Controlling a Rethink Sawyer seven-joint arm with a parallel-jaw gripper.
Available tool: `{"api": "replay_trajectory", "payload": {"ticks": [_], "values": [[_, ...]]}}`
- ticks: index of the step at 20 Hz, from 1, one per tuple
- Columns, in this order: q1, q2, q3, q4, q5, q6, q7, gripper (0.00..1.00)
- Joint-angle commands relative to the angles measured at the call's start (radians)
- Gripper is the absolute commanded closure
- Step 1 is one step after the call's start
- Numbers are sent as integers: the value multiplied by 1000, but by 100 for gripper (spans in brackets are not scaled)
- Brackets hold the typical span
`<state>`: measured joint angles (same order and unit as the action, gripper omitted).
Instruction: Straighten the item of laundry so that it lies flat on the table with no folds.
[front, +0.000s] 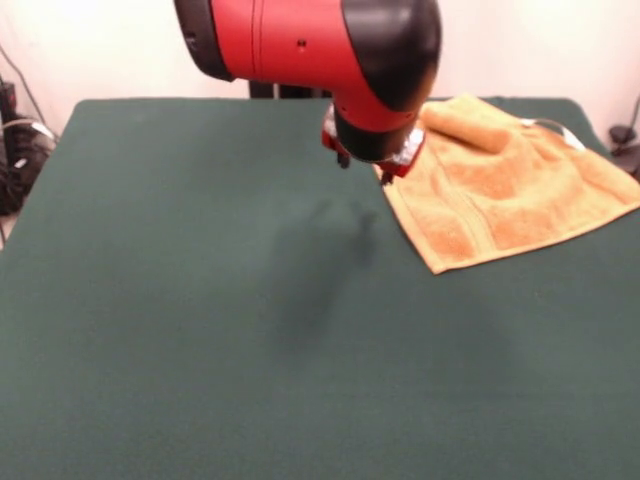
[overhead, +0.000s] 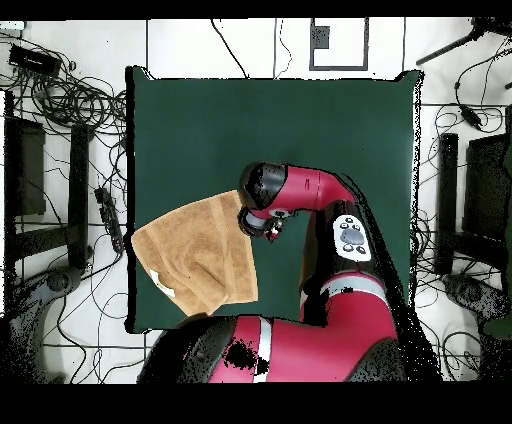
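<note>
The orange-tan towel (front: 510, 190) lies at the far right of the dark green table (front: 200, 320). Its far edge is rolled over into a thick fold, and a white tag shows at its far right edge. My gripper (front: 366, 165) hangs at the towel's left corner, low over the table, and its tips show below the arm's head. In the overhead view the towel (overhead: 195, 250) lies at the table's (overhead: 300, 130) left edge near the robot, with the gripper (overhead: 262, 226) at its right corner. I cannot tell whether the gripper touches the cloth.
The red arm (overhead: 320, 190) reaches over the table from the base. Cables and stands (overhead: 70, 100) crowd the floor beside the table. More cables (front: 20, 150) lie at the left edge of the front view. The towel's outer corner reaches the table's edge.
</note>
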<state>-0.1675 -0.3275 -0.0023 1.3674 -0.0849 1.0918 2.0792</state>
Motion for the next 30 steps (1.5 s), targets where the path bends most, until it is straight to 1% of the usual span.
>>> {"api": "replay_trajectory", "payload": {"ticks": [1, 4, 7, 14, 16, 19, 22, 30], "values": [[55, 70, 13, 21, 88, -19, 281, 0], [72, 61, 17, 23, 112, -11, 293, 0], [85, 59, 16, 34, 133, -29, 306, 0], [128, 100, -21, 28, 145, -86, 339, 0], [135, 123, -25, 12, 150, -102, 339, 0], [147, 131, -37, 23, 155, -131, 333, 0], [153, 194, -49, -26, 154, -155, 323, 0], [170, 279, -94, -103, 162, -176, 313, 0]]}}
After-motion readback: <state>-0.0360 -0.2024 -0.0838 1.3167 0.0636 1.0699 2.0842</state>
